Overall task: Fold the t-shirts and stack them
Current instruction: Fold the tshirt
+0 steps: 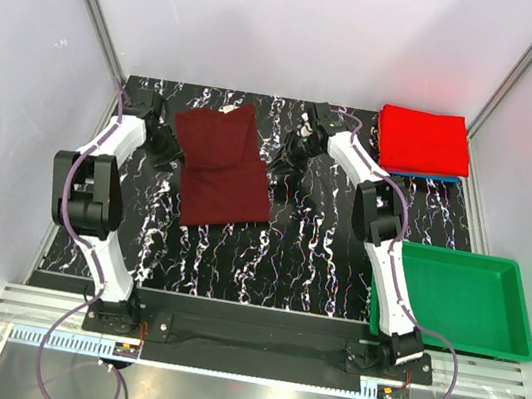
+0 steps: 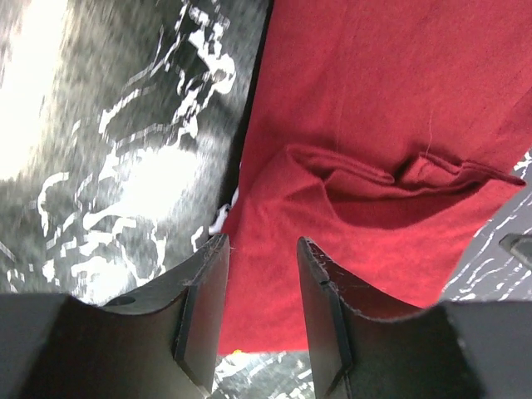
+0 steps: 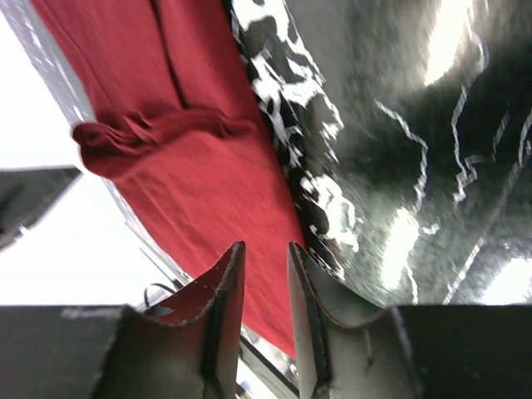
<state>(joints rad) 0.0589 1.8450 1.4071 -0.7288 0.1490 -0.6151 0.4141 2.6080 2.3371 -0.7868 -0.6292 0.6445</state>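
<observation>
Lower right in the top view, a green tray (image 1: 520, 336) sits at the table's (image 1: 307, 257) near edge, well apart from the work. Left of centre, the maroon shirt (image 1: 223, 164) lies flat on the black marbled top as a long, slanted panel, already folded narrow.

The left gripper (image 1: 164, 150) hangs just beside its left edge, and the right gripper (image 1: 292, 151) is near its upper right edge. Both wrist views show the jaws standing apart with nothing between them, the cloth lying beyond the fingertips.

The shirt looks soft, light and limp, and would likely sag and slide open if lifted by one layer. The left wrist view shows a bunched ridge (image 2: 366, 176) where the layers overlap, a sign the fold is loose. The surest hold is probably a pinch through every layer at the two corners of one short end, one claw to each, keeping the cloth taut between them.

At the far upper right, the red shirt (image 1: 422, 140) rests folded square, with a thin blue edge (image 1: 430, 175) showing beneath it.
</observation>
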